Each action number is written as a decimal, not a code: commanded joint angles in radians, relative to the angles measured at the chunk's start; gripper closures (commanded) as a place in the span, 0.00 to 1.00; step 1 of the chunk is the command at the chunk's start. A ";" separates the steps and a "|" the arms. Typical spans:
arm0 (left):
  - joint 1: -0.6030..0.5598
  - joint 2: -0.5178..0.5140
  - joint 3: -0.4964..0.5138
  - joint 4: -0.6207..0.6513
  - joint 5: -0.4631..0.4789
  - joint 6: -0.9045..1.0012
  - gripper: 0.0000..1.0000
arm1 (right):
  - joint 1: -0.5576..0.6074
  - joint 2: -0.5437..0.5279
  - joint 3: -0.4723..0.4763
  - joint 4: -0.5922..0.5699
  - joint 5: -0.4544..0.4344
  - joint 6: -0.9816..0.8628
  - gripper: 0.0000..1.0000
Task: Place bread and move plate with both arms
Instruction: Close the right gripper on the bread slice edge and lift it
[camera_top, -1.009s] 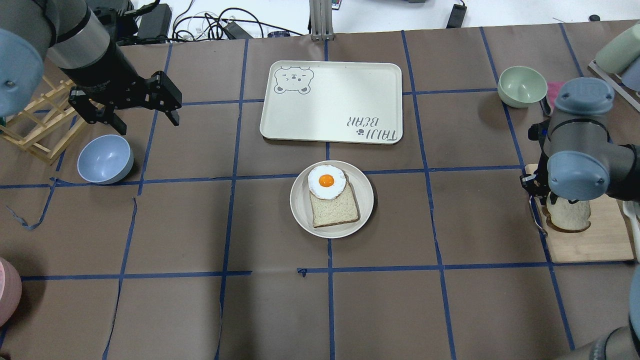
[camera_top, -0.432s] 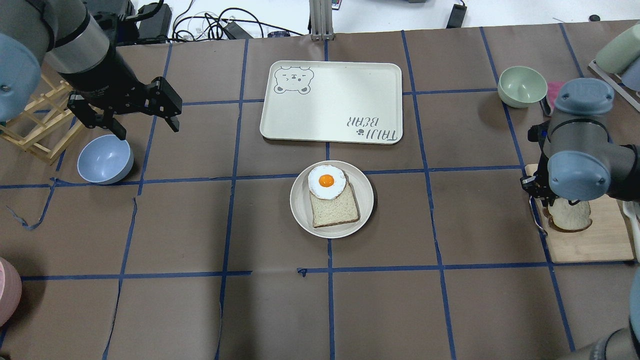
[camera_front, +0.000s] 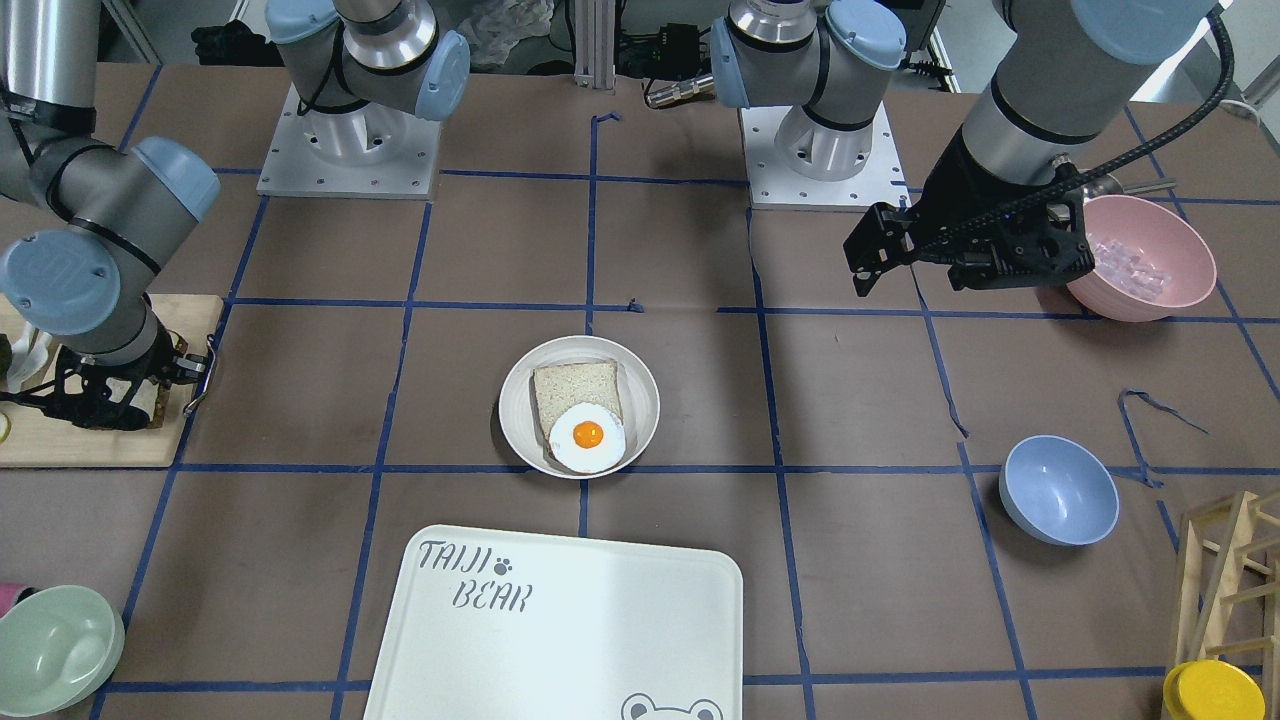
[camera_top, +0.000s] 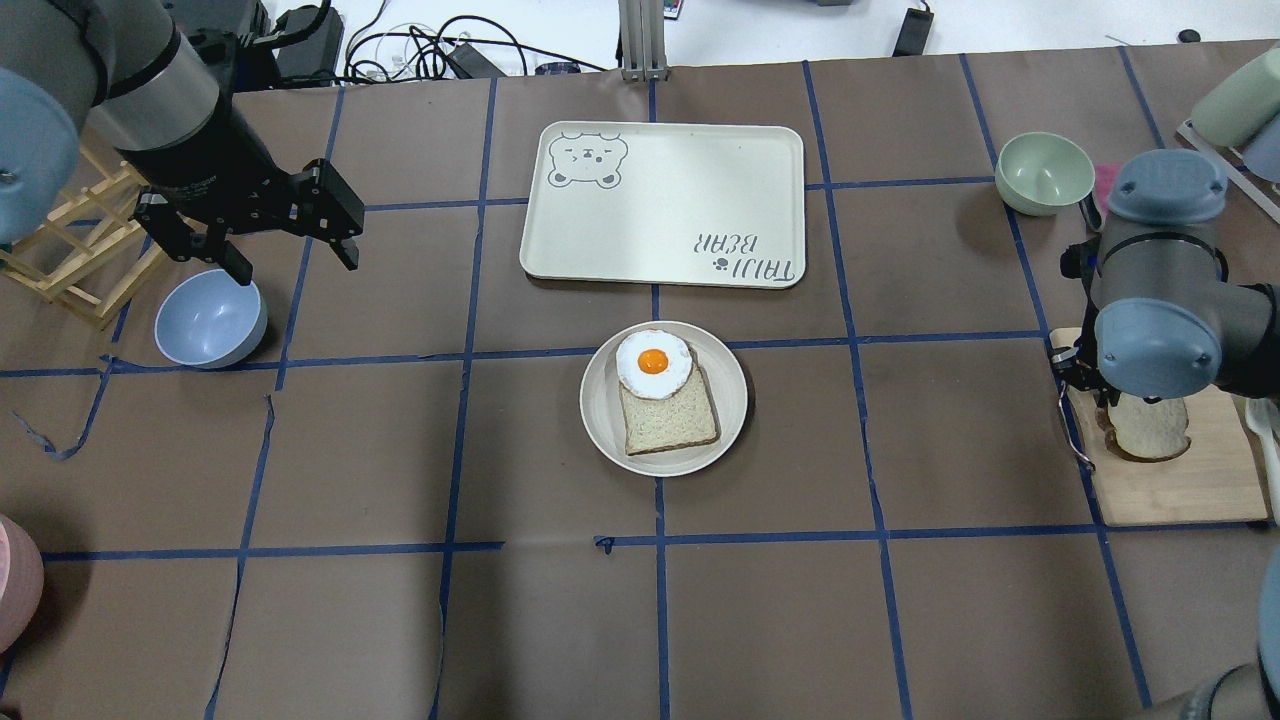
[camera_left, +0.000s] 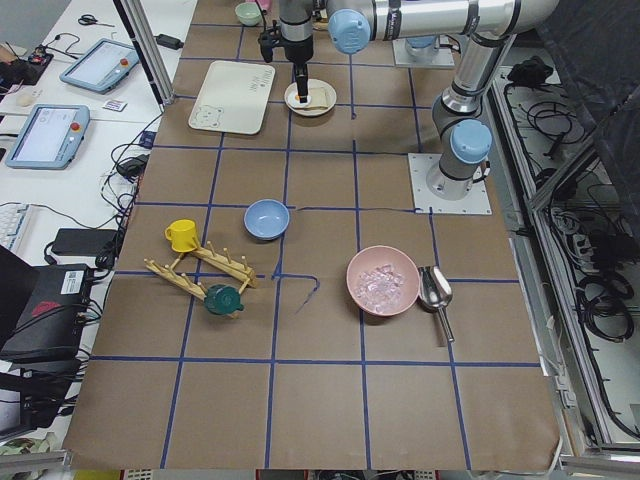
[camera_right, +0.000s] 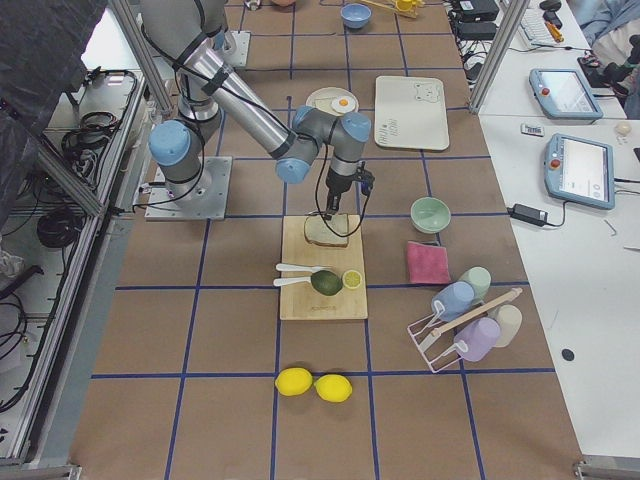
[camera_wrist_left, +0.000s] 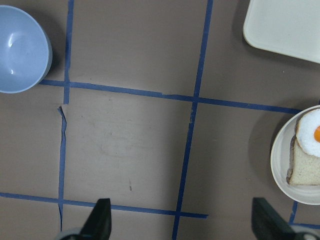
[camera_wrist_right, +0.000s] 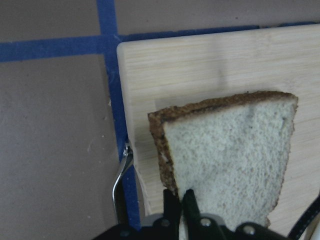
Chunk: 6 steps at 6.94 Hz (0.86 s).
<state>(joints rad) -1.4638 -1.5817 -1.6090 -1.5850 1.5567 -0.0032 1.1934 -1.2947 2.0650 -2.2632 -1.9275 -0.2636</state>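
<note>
The bread, a pale slice with a dark crust, is over the wooden cutting board at the table's right side; it also shows in the overhead view. My right gripper is shut on the slice's edge. I cannot tell whether the slice still touches the board. The off-white plate sits mid-table and holds a squarer slice with a fried egg. My left gripper is open and empty, above the table left of the plate, near the blue bowl.
The white TAIJI BEAR tray lies just beyond the plate. A green bowl stands far right. A pink bowl and a wooden rack are on the left side. Spoons, an avocado and lemons lie near the board.
The right wrist has shifted slightly with the bread in its grip. The left gripper has drifted a little away from the blue bowl and stays open.
</note>
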 joint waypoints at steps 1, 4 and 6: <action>-0.001 0.000 -0.002 -0.023 0.003 0.000 0.00 | 0.014 -0.047 -0.002 0.007 -0.025 0.007 1.00; -0.001 0.002 0.000 -0.023 0.003 0.000 0.00 | 0.112 -0.122 -0.102 0.206 -0.059 0.113 1.00; 0.000 0.002 -0.002 -0.030 0.003 0.000 0.00 | 0.264 -0.127 -0.260 0.373 -0.022 0.168 1.00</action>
<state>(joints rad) -1.4648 -1.5795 -1.6100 -1.6136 1.5601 -0.0031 1.3596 -1.4165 1.8996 -1.9833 -1.9653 -0.1349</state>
